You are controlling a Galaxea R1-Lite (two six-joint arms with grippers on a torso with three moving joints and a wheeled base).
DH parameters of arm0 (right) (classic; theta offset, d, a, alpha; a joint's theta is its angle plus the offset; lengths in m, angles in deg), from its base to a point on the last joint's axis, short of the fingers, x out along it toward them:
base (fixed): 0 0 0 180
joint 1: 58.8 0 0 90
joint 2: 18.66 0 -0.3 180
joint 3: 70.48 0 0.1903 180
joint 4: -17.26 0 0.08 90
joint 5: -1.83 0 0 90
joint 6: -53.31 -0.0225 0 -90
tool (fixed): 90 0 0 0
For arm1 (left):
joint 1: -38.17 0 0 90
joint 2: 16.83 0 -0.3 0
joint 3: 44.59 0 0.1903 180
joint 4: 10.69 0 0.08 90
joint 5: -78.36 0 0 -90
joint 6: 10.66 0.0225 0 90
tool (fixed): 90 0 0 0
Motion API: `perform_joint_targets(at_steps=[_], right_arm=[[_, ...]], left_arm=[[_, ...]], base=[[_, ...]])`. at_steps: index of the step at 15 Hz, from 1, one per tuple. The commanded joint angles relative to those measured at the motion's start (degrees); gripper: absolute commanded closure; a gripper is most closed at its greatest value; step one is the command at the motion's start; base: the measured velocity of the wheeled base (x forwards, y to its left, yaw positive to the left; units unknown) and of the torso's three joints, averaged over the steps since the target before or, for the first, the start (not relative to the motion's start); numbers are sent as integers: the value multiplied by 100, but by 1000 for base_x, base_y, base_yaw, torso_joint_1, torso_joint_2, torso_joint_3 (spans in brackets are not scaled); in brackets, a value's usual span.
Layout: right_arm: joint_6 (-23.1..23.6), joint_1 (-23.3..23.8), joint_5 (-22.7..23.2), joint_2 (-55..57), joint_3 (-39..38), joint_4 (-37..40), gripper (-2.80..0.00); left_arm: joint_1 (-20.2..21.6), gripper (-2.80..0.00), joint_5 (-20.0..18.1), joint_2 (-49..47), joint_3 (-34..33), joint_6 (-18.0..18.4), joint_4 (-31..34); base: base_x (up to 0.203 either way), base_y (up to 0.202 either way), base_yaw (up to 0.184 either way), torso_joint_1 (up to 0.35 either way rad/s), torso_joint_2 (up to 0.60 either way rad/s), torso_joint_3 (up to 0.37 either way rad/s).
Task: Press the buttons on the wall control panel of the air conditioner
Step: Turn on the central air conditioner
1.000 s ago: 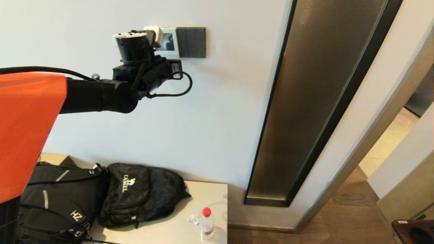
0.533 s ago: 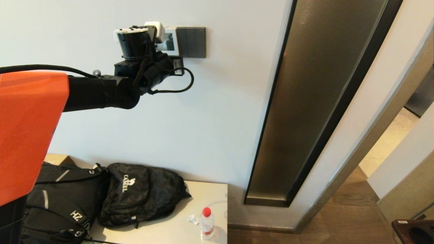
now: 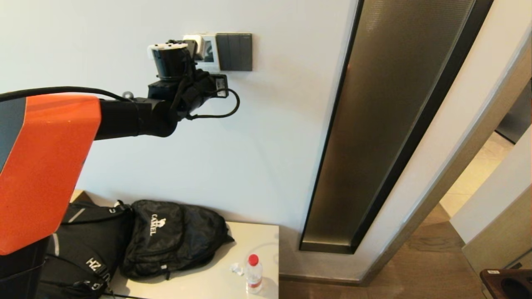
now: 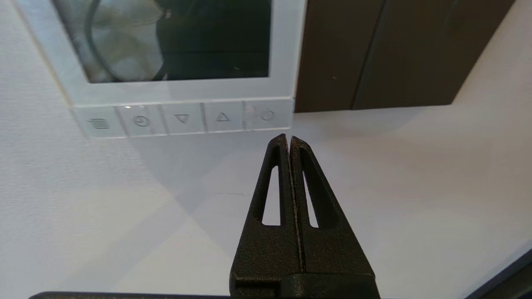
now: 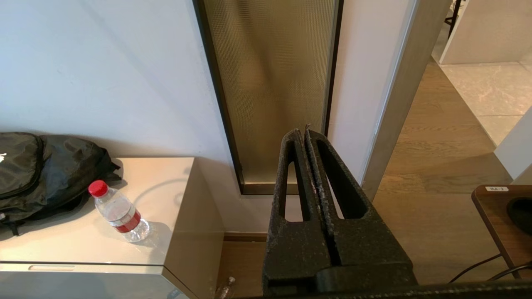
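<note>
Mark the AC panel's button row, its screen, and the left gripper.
button row (image 4: 183, 119), left wrist view, down-arrow button
screen (image 4: 166, 37), left wrist view, dark glass
left gripper (image 4: 289, 139), left wrist view, shut fingertips

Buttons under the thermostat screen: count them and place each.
5 buttons in one row along the panel's lower edge: lines icon, clock, down arrow, up arrow, power nearest the shut left gripper. None hidden.

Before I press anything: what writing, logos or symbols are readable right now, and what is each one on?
"CAMEL", with a small logo: on the smaller black fabric backpack.
"HZ", then letters I cannot make out: on the larger black backpack.
Five symbols, no words, on the row of pale buttons of the square white wall control panel: lines, clock, down triangle, up triangle, power circle.
Red label on the clear plastic bottle: too small to read.
Panel screen: no digits.
</note>
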Motion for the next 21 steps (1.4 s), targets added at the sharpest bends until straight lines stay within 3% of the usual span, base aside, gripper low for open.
perform_joint_targets(at_steps=[1,10,21], right_arm=[[2,2,3,9,0,-2,0],[2,-5,3,9,0,-2,0],[2,-3,3,9,0,-2,0]], left_arm=[[32,0,3,71,2,-2,-23],[5,0,20,127,-174,-19,-601],[27,0,12,-109,-34,-11,-535]], base=[[0,0,0,0,0,0],[0,0,0,0,0,0],[0,0,0,0,0,0]])
